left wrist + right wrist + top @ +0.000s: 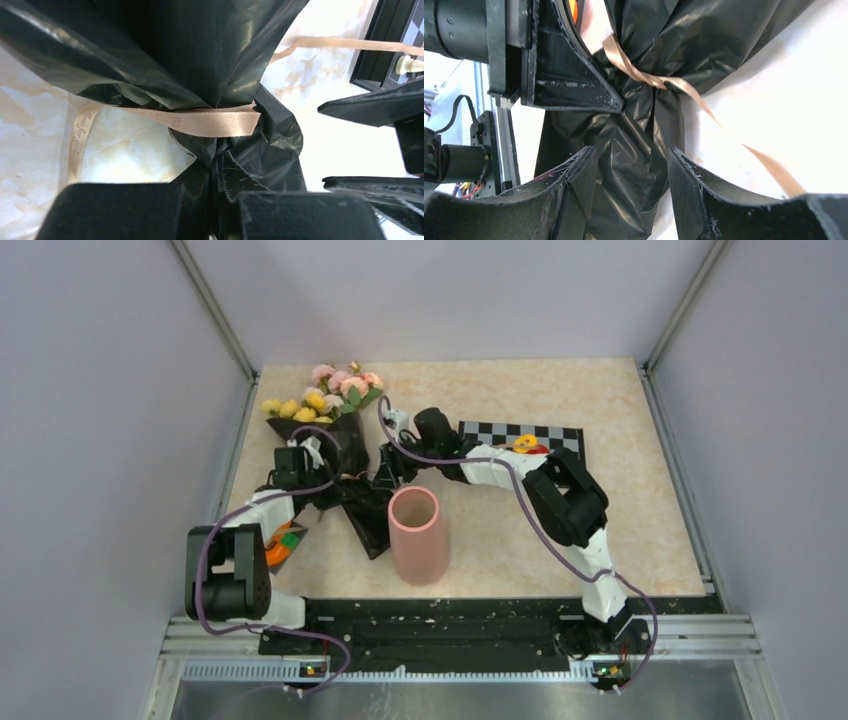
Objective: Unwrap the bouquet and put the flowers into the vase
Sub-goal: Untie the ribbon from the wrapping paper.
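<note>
The bouquet (pixel 340 435) lies at the back left, its pink, peach and yellow flowers (pixel 325 392) pointing away and its black wrapping trailing toward the pink vase (pixel 418 540), which stands upright near the front. My left gripper (pixel 220 210) is shut on the black wrapping paper (pixel 190 50) just below the tan ribbon (pixel 210 122), which is still tied round the neck. My right gripper (pixel 631 157) is open and straddles the lower wrapping (pixel 624 150) close to the ribbon (pixel 639 75), its pads apart from the paper. The stems are hidden inside the wrap.
A black-and-white checkerboard (pixel 500 432) with small yellow and red blocks (pixel 527 445) lies behind the right arm. An orange object (pixel 283 548) sits under the left arm. A loose ribbon tail (pixel 774 170) lies across the tabletop. Grey walls enclose the table.
</note>
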`<state>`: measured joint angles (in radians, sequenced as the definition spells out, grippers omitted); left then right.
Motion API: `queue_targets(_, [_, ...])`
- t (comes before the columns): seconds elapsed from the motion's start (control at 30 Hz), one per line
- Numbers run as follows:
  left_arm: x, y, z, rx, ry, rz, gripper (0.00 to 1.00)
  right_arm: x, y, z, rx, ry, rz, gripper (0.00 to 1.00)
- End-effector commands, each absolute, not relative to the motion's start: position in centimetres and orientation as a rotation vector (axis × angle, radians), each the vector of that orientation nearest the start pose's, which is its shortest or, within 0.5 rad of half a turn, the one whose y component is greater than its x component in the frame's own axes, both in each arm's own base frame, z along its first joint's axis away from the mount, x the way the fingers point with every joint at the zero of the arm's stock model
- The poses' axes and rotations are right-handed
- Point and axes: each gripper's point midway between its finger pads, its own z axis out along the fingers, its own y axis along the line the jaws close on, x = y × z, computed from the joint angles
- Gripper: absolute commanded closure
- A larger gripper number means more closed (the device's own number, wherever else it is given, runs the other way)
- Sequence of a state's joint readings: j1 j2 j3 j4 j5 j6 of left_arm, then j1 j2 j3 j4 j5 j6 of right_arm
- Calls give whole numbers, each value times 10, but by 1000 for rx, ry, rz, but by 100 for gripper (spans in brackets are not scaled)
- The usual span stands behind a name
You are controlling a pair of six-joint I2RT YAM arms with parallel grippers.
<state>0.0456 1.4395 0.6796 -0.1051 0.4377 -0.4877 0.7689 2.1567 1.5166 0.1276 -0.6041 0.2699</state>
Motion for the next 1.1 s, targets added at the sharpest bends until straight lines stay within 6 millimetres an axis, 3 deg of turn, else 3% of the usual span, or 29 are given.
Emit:
queue_targets(0.0, [308, -81, 56, -307, 2460, -724, 100, 343, 480, 111, -985, 1919, 1236, 45])
queue_targets(0.17, [302, -74, 49, -401, 2527, -666, 97, 345, 484, 106, -992, 1905, 1237, 46])
queue_targets(0.4, [296, -64, 58, -483, 2515, -586, 54, 348, 493, 97, -955, 1891, 1219, 47])
queue_targets(0.57, [294, -54, 82, -482, 2453, -514, 39, 350, 499, 97, -895, 1887, 1227, 51])
queue_targets(0.8, [299, -41, 106, -485, 2381, -427, 28, 358, 509, 102, -842, 1876, 1236, 51])
queue_targets(1.07, [333, -48, 120, -492, 2330, -498, 31, 362, 521, 98, -833, 1882, 1261, 51])
